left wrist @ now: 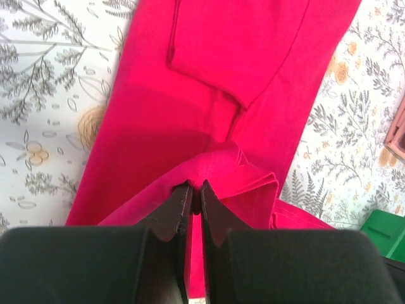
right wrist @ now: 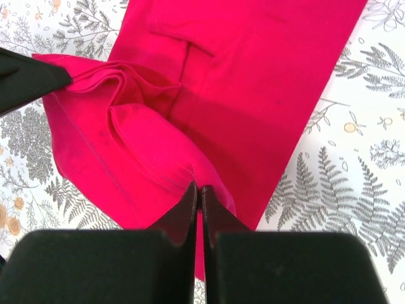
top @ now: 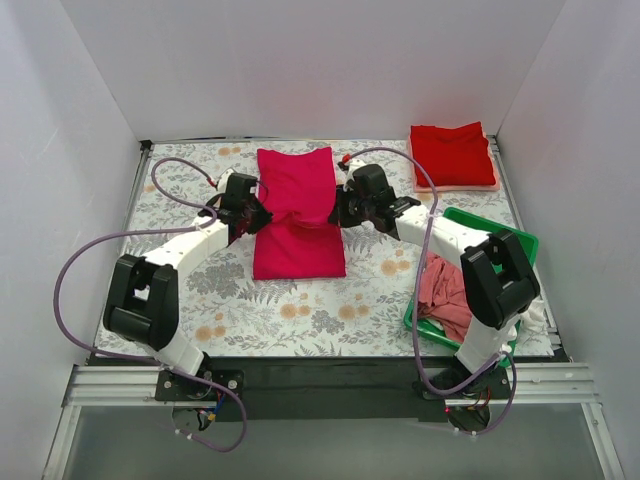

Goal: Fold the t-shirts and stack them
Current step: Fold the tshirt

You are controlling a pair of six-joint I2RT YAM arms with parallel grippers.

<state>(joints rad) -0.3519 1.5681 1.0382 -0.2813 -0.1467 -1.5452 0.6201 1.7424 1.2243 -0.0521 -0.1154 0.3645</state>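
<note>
The dark pink t-shirt (top: 298, 195) lies in the middle of the table (top: 300, 310). It is a long strip running from the top of the top view down toward the bottom. The left hand (top: 255, 213) is at its left edge and the right hand (top: 338, 210) is at its right edge, about halfway along. In each wrist view the two fingers are pressed together with a bit of pink cloth pinched between them, so both hands are clamped on the shirt. The cloth is bunched up and puffy between them.

A bright red t-shirt (top: 452, 155) sits folded in the upper right of the top view. A heap of dusty pink cloth (top: 447, 295) lies in the green tray (top: 520, 245) at the lower right.

I think the hands are about to let go of the strip. Each pinch is small and right at the edge, so the cloth could slip out of one hand. Then that side would drop and the fold would come out crooked. If one hand moves faster than the other, the shirt could twist. The tucked-in sleeve seen in the wrist views could also flop open.
</note>
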